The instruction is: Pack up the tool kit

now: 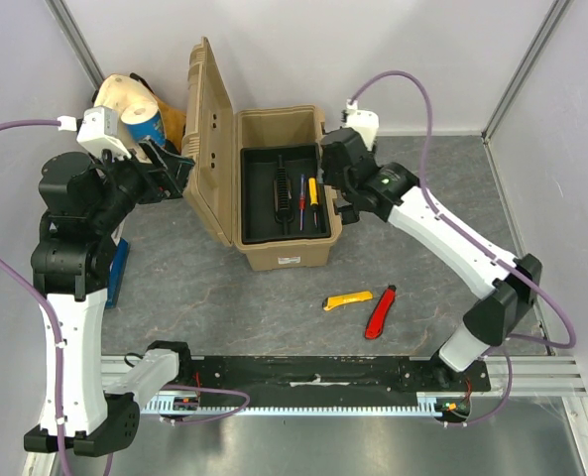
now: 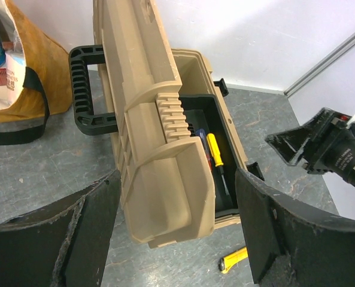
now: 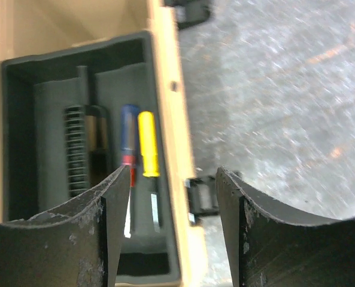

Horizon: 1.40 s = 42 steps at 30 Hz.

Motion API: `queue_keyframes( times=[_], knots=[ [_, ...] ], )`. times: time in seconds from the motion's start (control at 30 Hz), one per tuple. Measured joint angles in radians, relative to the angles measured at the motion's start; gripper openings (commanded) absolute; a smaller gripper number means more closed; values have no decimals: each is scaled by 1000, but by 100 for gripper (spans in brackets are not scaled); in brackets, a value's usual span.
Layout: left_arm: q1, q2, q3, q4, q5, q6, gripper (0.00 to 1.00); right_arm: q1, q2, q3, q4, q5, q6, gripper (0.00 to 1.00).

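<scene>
One toolbox [image 1: 289, 254], two screwdrivers [image 1: 312, 190], two loose tools (yellow tool [image 1: 348, 300], red knife [image 1: 381, 312]), one bag [image 1: 125, 99].

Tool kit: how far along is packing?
Done: red-blue screwdriver and yellow-handled screwdriver lie in the tray of the toolbox. In hand: nothing; left gripper and right gripper are open. Left: red knife and small yellow tool lie on the table; lid open.

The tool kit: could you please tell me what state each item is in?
Large tan plastic toolbox, lid open.
Black plastic tray, seated inside toolbox, partly filled.
Red folding knife, lying outside toolbox.
Yellow flat tool, lying outside toolbox.
Left gripper, open, empty.
Right gripper, open, empty.
</scene>
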Motion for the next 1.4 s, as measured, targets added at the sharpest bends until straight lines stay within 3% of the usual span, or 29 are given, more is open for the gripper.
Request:
queue_keyframes(
  times=[0.13,0.27,0.47,0.8,1.17,1.3,1.4],
  knots=[
    [0,0,0,1,5,0,82,-75,-103,-106,-92,9,101,68],
    [0,0,0,6,24,-6,82,-153,-277,-312,-187,-17,181,77],
    [-3,0,-1,10,63,-24,82,-153,-428,-617,-298,-134,262,87],
    [-5,-3,-20,21,77,-33,82,-146,-559,-1019,-291,-406,303,85],
    [-8,-13,-29,21,76,-34,82,-110,-468,-1082,-114,-478,329,83],
    [-8,-16,-29,21,74,-34,82,-95,-406,-1084,-79,-464,348,73],
    [-8,-16,-29,21,73,-34,82,-86,-358,-1083,-79,-434,371,59]
  ],
)
